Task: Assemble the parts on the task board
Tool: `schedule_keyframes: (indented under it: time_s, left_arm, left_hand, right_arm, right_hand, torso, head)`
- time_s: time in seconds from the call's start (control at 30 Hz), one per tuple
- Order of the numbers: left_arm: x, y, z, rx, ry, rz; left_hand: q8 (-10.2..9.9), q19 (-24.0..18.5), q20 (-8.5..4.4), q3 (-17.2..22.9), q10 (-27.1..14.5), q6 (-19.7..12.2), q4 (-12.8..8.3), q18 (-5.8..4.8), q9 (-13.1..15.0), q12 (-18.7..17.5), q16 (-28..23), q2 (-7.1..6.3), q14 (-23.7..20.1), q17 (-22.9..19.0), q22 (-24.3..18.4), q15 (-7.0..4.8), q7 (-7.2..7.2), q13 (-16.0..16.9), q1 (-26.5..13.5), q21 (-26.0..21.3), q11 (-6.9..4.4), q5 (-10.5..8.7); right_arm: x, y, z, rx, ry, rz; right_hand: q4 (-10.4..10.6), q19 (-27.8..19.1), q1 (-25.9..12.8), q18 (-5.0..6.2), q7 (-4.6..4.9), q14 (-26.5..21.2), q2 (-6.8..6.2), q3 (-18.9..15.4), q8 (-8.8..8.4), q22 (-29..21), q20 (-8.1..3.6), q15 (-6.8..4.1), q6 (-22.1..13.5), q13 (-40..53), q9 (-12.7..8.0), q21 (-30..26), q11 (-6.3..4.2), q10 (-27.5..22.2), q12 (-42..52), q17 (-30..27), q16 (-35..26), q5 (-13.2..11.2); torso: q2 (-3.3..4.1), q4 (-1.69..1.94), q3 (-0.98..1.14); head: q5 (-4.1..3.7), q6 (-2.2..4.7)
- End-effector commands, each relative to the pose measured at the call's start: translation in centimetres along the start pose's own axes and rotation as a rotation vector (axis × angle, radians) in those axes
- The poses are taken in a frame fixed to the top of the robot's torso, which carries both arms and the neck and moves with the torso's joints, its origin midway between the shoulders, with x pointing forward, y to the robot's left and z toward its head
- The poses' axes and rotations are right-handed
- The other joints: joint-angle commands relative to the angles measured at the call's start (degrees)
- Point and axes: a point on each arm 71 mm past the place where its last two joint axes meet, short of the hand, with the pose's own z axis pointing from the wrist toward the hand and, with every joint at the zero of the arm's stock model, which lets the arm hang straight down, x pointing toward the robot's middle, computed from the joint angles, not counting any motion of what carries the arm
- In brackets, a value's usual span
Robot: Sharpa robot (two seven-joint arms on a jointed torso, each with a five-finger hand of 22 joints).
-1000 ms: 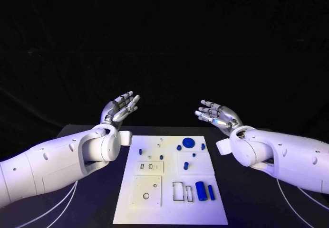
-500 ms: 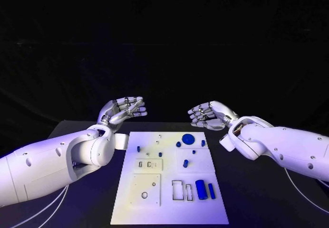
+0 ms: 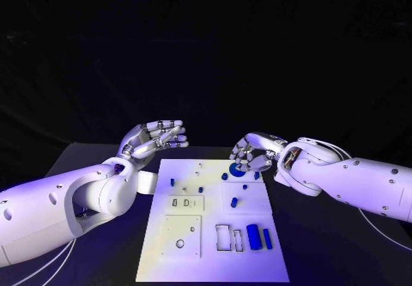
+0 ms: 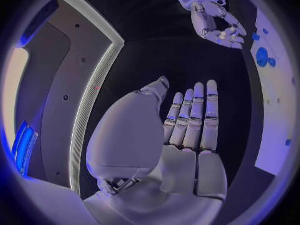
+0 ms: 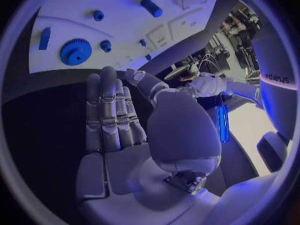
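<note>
Head view shows both hands raised over the far end of the white board [image 3: 215, 262], which lies on the dark tabletop [image 3: 343, 256]. The left hand [image 3: 155, 140] hangs beyond the board's far left corner, off its edge, fingers loosely bent and apart, nothing in them. The right hand [image 3: 254, 156] is over the board's far right corner, fingers curved downward and spread, also holding nothing. Just below its fingertips sits the round blue gear [image 3: 237, 170], partly covered by them; I cannot tell whether a finger touches it. A small blue peg [image 3: 225, 176] lies just beside the gear, on the side toward the left hand. Nearer the robot from the right hand, a short blue pin [image 3: 233, 202] lies near the board's middle, and a thick blue cylinder [image 3: 252, 233] and a thinner blue bar [image 3: 267, 238] lie side by side well away from both hands, next to two rectangular slots [image 3: 223, 236].

Right wrist view has the right hand's fingers [image 5: 109, 115] straight and close together, palm bare, with the gear [image 5: 75, 52] on the board just past the fingertips. Left wrist view has the left hand's fingers [image 4: 194, 117] extended side by side, empty, with the right hand [image 4: 215, 22] well beyond them near the gear [image 4: 262, 56].
</note>
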Motion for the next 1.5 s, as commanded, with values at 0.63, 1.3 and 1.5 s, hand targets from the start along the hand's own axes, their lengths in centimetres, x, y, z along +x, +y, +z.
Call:
schedule_keyframes:
  time_s: [0.63, 1.3, 1.5]
  left_arm:
    - [1.6, -1.6, -0.1, 0.010, 0.086, -0.024]
    - [1.7, -2.0, -0.1, 0.015, 0.095, -0.027]
    - [1.7, -2.0, -0.1, 0.015, 0.097, -0.027]
  left_hand:
    - [-0.8, -0.4, 0.47, 0.0, -0.3, -0.7, 0.3, 0.58, -0.3, -1.3, -0.7, -0.93, -0.5, 0.3, -0.4, 0.42, 3.02, -0.1, -1.4, -0.5, 0.77, 0.01]
    - [-1.0, -0.5, 0.56, -0.1, -0.5, -1.0, 0.3, 0.58, -0.4, -1.6, -0.8, -0.94, -0.6, 0.4, -0.5, 0.52, 3.13, -0.1, -1.6, -0.6, 0.88, 0.01]
    - [-1.0, -0.5, 0.56, -0.1, -0.5, -1.0, 0.3, 0.58, -0.4, -1.6, -0.8, -0.94, -0.6, 0.4, -0.5, 0.52, 3.13, -0.1, -1.6, -0.6, 0.88, 0.01]
  right_arm:
    - [0.8, 2.1, 2.0, -0.003, 0.055, -0.297]
    - [2.2, 1.5, 2.8, 0.027, 0.102, -0.318]
    - [2.5, 1.2, 2.9, 0.035, 0.111, -0.320]
  right_hand:
    - [3.5, 13.6, -1.6, -2.74, -0.53, 4.6, -2.75, 2.4, -1.23, 20.1, -0.40, -0.13, -1.0, 2.8, 3.1, 13.4, -0.15, -1.8, -0.5, 20.6, 22.5, 0.1]
    - [4.9, 18.5, -1.1, -4.24, -0.22, 5.5, -2.93, 2.9, -1.20, 29.8, 0.14, 0.49, -1.0, 2.9, 4.7, 19.4, 0.53, -5.8, -0.6, 27.8, 31.0, -1.1]
    - [5.0, 18.8, -1.0, -4.36, -0.16, 5.6, -2.83, 2.9, -1.24, 30.5, 0.20, 0.55, -1.1, 2.9, 4.8, 19.9, 0.60, -6.2, -0.6, 28.3, 31.7, -1.1]
  torso:
    - [3.09, 0.73, -0.64]
    - [3.87, 1.16, -0.68]
    - [4.00, 1.27, -0.73]
  head:
    - [-0.13, 0.54]
    - [-0.10, 0.23]
    - [-0.09, 0.19]
